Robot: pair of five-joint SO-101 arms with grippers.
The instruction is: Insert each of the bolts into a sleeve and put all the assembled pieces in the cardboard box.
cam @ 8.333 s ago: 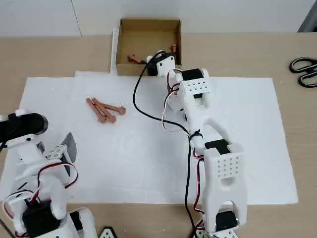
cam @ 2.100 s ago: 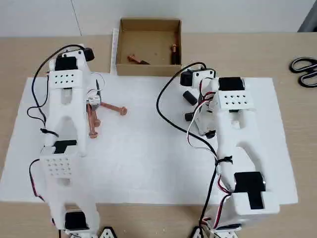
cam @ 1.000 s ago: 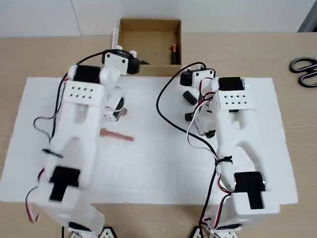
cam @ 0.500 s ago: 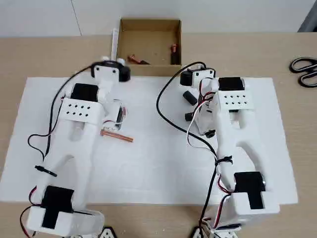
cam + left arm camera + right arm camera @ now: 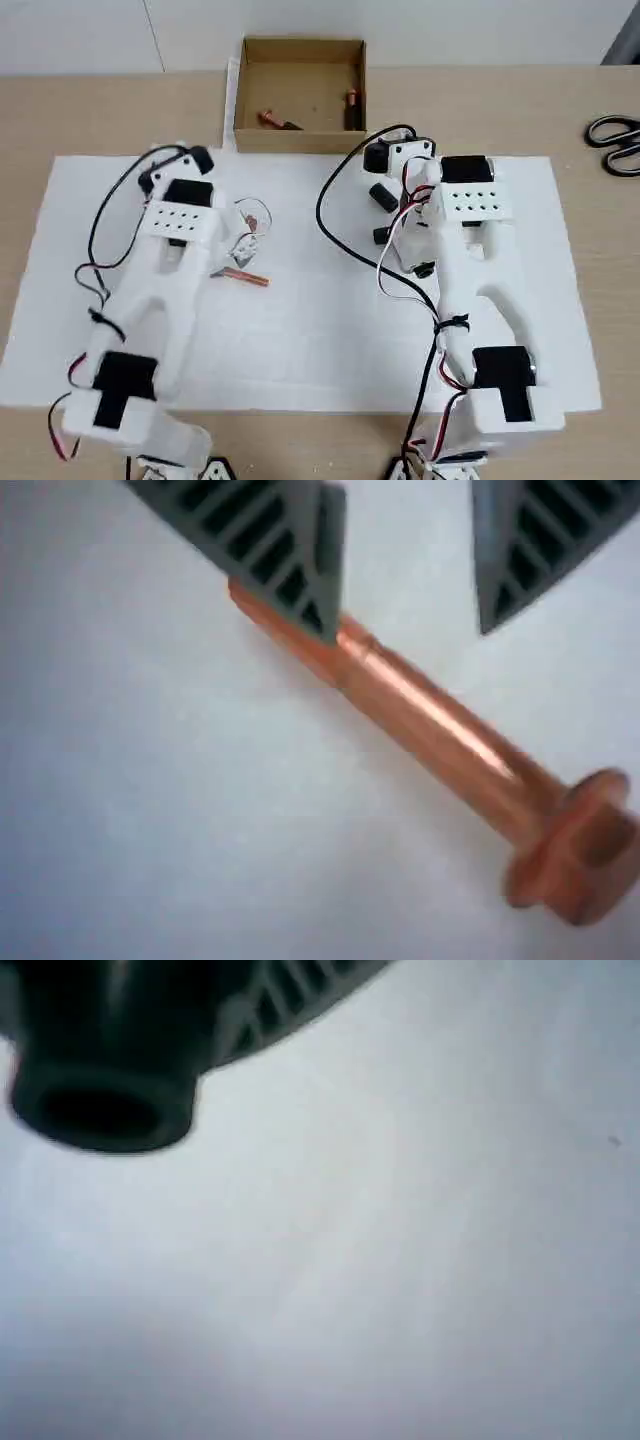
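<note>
Copper bolt [image 5: 430,720] flat on the white sheet [image 5: 300,340], well apart from the cardboard box [image 5: 310,90], shank slanting obliquely under one finger of the left gripper [image 5: 405,625], head clear beyond. Jaws spread wide, holding nothing, over the plain end. Right arm [image 5: 470,200] well apart; left plainly nearer.

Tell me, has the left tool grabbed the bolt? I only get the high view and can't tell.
Observer: Not yet. The left tool is open, hanging over the copper bolt on the white sheet.
Operator: Is the bolt lined up between the fingers?
Observer: Not quite. Its thin end sits under one finger; the head lies clear of both.
Operator: And the other arm?
Observer: The right tool holds a black sleeve, hollow end showing.
</note>
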